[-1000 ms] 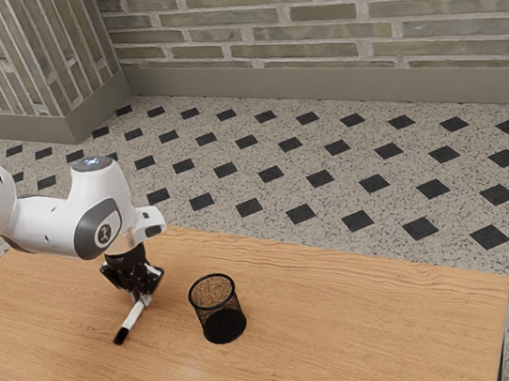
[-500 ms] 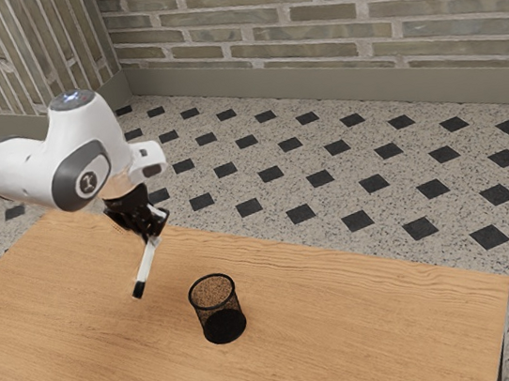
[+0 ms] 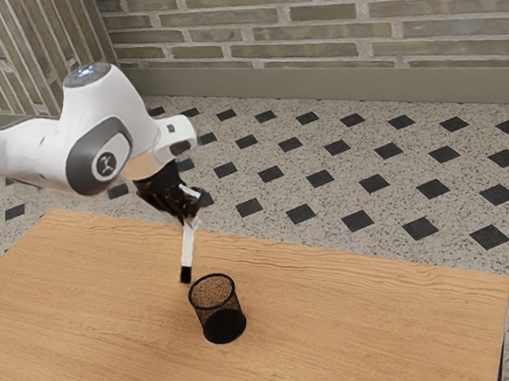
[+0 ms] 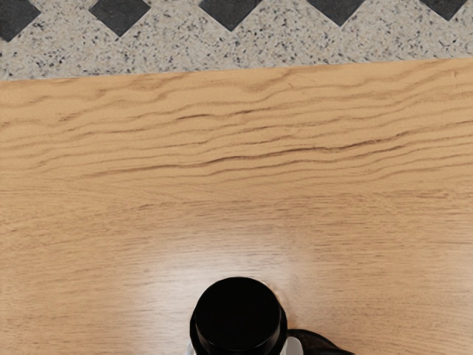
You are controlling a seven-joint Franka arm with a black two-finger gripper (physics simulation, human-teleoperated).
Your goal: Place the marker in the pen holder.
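The gripper point(image 3: 188, 217) is closed down to the width of the marker point(image 3: 188, 247), its two fingers pinching the white barrel near the upper end. From the exterior view's left the arm point(image 3: 17, 153) reaches in over the table point(image 3: 376, 315), with a wide stretch of bare wood below it running to the table's left corner. Next comes the marker, held up off the wood and steeply tilted, its black end point(image 3: 186, 274) lowest and leaning a little toward the exterior view's left. That end appears just beside the rim of the pen holder point(image 3: 223, 328), outside the opening; how far apart they are in depth I cannot tell. In the wrist view the black end is seen nearly end-on, with a dark curved piece beside it, and plain wood reaches from there to a long table edge with the floor point(image 3: 332, 200) beyond. The pen holder, a black mesh cup, stands upright on the table, open at the top, nearer the table's back edge than its right one. Past it, toward the exterior view's right, broad tabletop runs on to the right corner and edge.
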